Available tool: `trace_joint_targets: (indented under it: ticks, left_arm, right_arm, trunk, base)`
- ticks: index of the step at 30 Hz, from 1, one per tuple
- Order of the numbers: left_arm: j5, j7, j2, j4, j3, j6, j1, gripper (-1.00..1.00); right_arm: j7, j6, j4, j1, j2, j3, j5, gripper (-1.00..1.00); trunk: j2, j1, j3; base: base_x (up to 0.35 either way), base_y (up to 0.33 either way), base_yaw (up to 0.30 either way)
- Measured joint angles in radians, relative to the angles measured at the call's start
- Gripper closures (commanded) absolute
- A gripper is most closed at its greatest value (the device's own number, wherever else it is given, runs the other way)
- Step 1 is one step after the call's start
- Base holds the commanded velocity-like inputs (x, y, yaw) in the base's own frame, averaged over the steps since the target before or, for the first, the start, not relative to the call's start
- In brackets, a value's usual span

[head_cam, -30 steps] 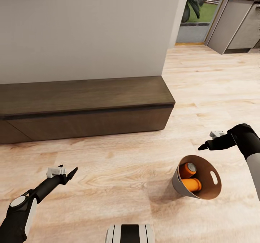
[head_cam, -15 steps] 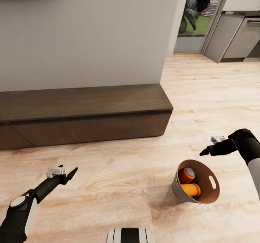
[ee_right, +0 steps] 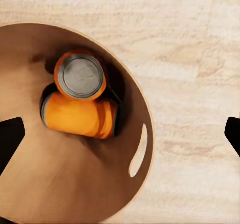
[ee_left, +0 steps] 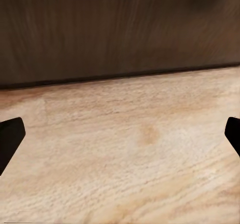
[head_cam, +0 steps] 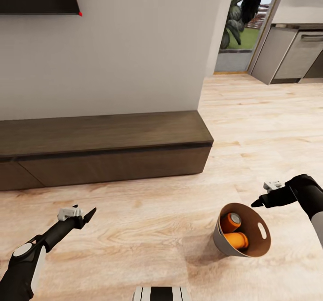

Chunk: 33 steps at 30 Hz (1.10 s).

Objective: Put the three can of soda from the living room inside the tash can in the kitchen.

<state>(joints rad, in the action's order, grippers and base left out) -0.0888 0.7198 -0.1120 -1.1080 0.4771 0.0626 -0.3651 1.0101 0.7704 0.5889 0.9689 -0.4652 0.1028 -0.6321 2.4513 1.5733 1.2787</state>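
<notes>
While bin (head_cam: 223,239) holds two orange cans (ee_right: 80,75); both tools, left (head_cam: 84,215) and right (head_cam: 259,201), released, empty.

Trash can (head_cam: 223,235) seen on the wood floor (head_cam: 148,229), two orange soda cans (head_cam: 234,230) inside. Right gripper (head_cam: 257,202) held just above its rim, left gripper (head_cam: 90,213) well apart. Dark bench (head_cam: 103,146) behind.

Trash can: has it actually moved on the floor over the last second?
Cannot tell. The trash can sits lower in the head view, but the bench and wall slid down about as much, so this looks like camera motion.
</notes>
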Motion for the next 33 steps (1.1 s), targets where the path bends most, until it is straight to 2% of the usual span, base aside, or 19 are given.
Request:
trace_joint_targets:
  ticks: [1, 4, 8, 12, 14, 16, 18, 23, 26, 29, 33]
  left_arm:
    - [0.001, -0.016, 0.000, 0.011, 0.000, -0.001, 0.000, -1.00]
    - [0.002, -0.029, 0.000, 0.019, 0.000, -0.002, 0.000, -1.00]
    - [0.003, -0.038, 0.000, 0.024, 0.000, -0.002, 0.000, -1.00]
    - [0.002, -0.041, 0.000, 0.026, 0.000, -0.003, 0.000, -1.00]
    - [0.001, -0.050, 0.000, 0.027, 0.000, -0.003, 0.000, -1.00]
    - [0.001, -0.057, 0.000, 0.028, 0.000, -0.003, 0.000, -1.00]
    - [0.000, -0.063, 0.000, 0.028, 0.000, -0.003, 0.000, -1.00]
    - [0.000, -0.071, 0.000, 0.029, 0.000, -0.003, 0.000, -1.00]
    - [0.000, -0.072, 0.000, 0.029, 0.000, -0.004, 0.000, -1.00]
    - [0.000, -0.074, 0.000, 0.035, 0.000, -0.004, 0.000, -1.00]
    - [0.003, -0.076, 0.000, 0.058, 0.000, -0.009, 0.000, -1.00]
  right_arm:
    - [-0.003, -0.010, 0.000, -0.026, 0.002, 0.027, -0.001, -1.00]
    - [-0.027, -0.048, 0.000, -0.051, 0.004, 0.077, 0.000, -1.00]
    - [-0.109, -0.147, -0.002, -0.093, 0.008, 0.148, 0.000, -1.00]
    - [-0.161, -0.192, -0.002, -0.130, 0.011, 0.173, 0.000, -1.00]
    - [-0.198, -0.221, -0.002, -0.170, 0.014, 0.185, 0.002, -1.00]
    - [-0.207, -0.247, -0.002, -0.183, 0.016, 0.188, 0.003, -1.00]
    - [-0.216, -0.304, -0.002, -0.203, 0.020, 0.199, 0.003, -1.00]
    - [-0.224, -0.383, -0.001, -0.246, 0.027, 0.268, 0.001, -1.00]
    - [-0.238, -0.421, -0.001, -0.275, 0.029, 0.287, 0.001, -1.00]
    - [-0.285, -0.466, -0.001, -0.311, 0.035, 0.297, 0.000, -1.00]
    - [-0.391, -0.517, -0.001, -0.363, 0.056, 0.305, 0.000, -1.00]
  trunk:
    - [-0.007, -0.004, -0.003]
    - [-0.028, -0.015, -0.013]
    - [-0.056, -0.031, -0.025]
    - [-0.084, -0.046, -0.038]
    - [-0.098, -0.054, -0.044]
    - [-0.112, -0.061, -0.050]
    - [-0.126, -0.069, -0.056]
    - [-0.161, -0.088, -0.072]
    - [-0.182, -0.100, -0.081]
    - [-0.203, -0.111, -0.091]
    - [-0.231, -0.126, -0.103]
  base:
    - [0.000, 0.000, 0.000]
    - [0.000, 0.000, 0.000]
    - [0.000, 0.000, 0.000]
    - [0.000, 0.000, 0.000]
    - [0.000, 0.000, 0.000]
    - [0.000, 0.000, 0.000]
    - [0.000, 0.000, 0.000]
    - [0.000, 0.000, 0.000]
    - [0.000, 0.000, 0.000]
    - [0.000, 0.000, 0.000]
    - [0.000, 0.000, 0.000]
